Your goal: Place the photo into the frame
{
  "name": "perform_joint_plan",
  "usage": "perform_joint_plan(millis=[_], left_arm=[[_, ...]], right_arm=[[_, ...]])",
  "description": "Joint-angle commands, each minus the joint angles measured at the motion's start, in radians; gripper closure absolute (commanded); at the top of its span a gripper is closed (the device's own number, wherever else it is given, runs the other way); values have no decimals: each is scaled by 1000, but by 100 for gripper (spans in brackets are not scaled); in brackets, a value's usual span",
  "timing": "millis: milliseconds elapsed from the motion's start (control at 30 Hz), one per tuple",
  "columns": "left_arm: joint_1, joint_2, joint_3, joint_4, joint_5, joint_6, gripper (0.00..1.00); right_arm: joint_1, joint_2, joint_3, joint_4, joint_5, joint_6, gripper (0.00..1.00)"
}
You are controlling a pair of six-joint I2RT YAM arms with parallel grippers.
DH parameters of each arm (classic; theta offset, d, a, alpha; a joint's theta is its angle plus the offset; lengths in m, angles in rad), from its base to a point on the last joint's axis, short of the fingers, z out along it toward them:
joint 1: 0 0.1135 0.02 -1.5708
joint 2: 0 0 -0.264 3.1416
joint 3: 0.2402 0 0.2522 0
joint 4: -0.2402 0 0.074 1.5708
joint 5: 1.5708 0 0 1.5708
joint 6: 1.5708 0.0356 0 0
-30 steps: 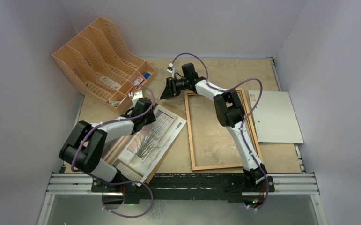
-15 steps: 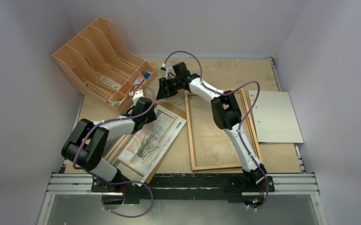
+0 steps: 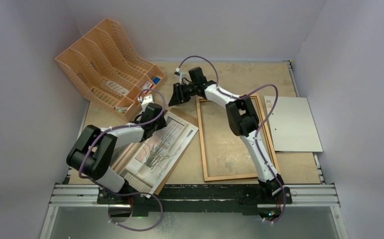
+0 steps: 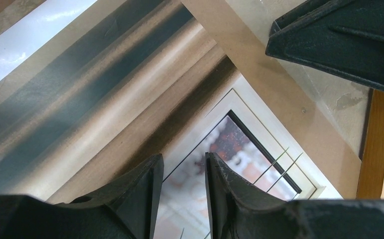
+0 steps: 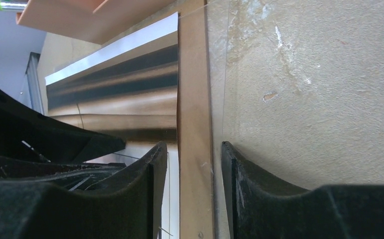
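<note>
Tan table (image 3: 239, 74): left gripper (image 4: 184, 158) and right gripper (image 5: 193, 147) hover, jaws apart, near the far corner of the photo (image 3: 162, 144), lying left of the empty frame (image 3: 202, 149); a shallow corner pinch should lift it uncreased.

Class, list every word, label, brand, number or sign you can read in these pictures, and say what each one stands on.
No text can be read in any view.
Labels on the small packets in the file rack: coloured, but too small to read.
Tiny mark on the grey-white sheet: too small to read.
On the photo: only the plant picture, no lettering visible.
</note>
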Motion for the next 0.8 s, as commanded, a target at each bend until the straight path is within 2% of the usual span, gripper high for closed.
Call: perform_joint_plan(millis=[0, 267, 567, 767], left_arm=[[-3, 86, -68, -209, 92, -23, 61], [-3, 84, -71, -206, 92, -23, 62], [-3, 73, -74, -197, 96, -23, 62], [-3, 71, -74, -197, 96, -22, 62]], right_arm=[[46, -59, -36, -19, -271, 38, 56], [46, -63, -52, 15, -342, 2, 62], [47, 8, 37, -80, -327, -70, 57], [50, 30, 70, -127, -289, -94, 60]])
